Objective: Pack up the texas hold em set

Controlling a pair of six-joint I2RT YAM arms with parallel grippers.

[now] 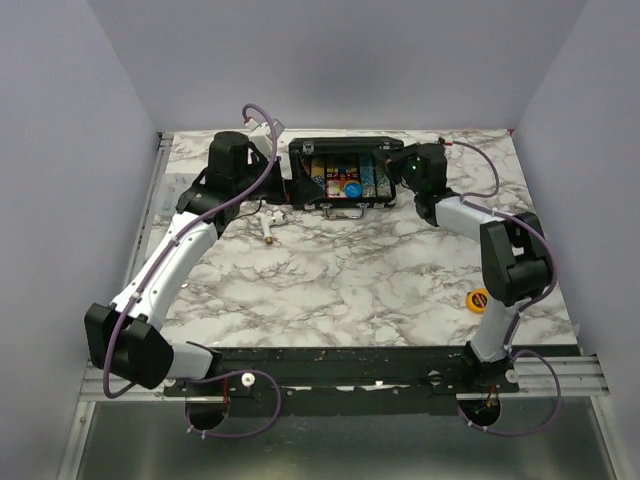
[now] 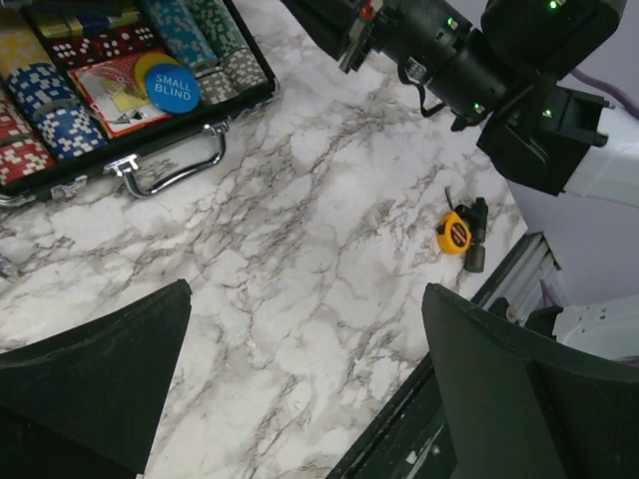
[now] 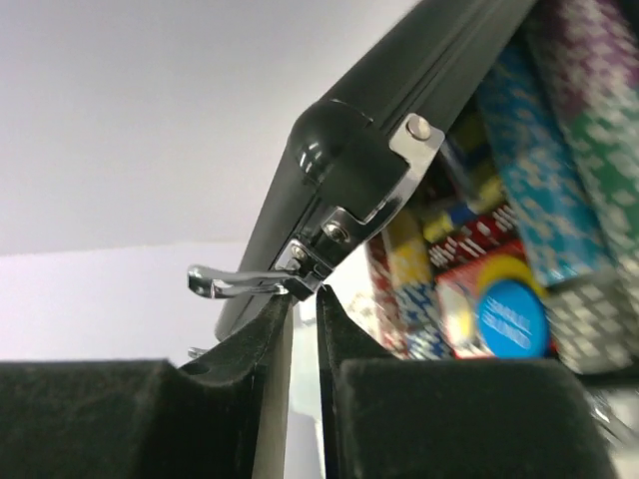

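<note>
On the table (image 1: 330, 280), one briefcase (image 1: 340, 147), one blue disc (image 1: 353, 188)

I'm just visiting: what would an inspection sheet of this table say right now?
Surface: white-grey marble-patterned table.
Job's things: briefcase open at the far edge; chip rows, red card box, blue disc inside.
Clutter: tape measure at the right edge; small white object left of the briefcase front.
Hands: left hand open, empty; right hand fingers almost together at the briefcase lid's corner latch.
Cables: purple cable loops left of the briefcase; another to its right.
Surroundings: plain pale walls.
</note>
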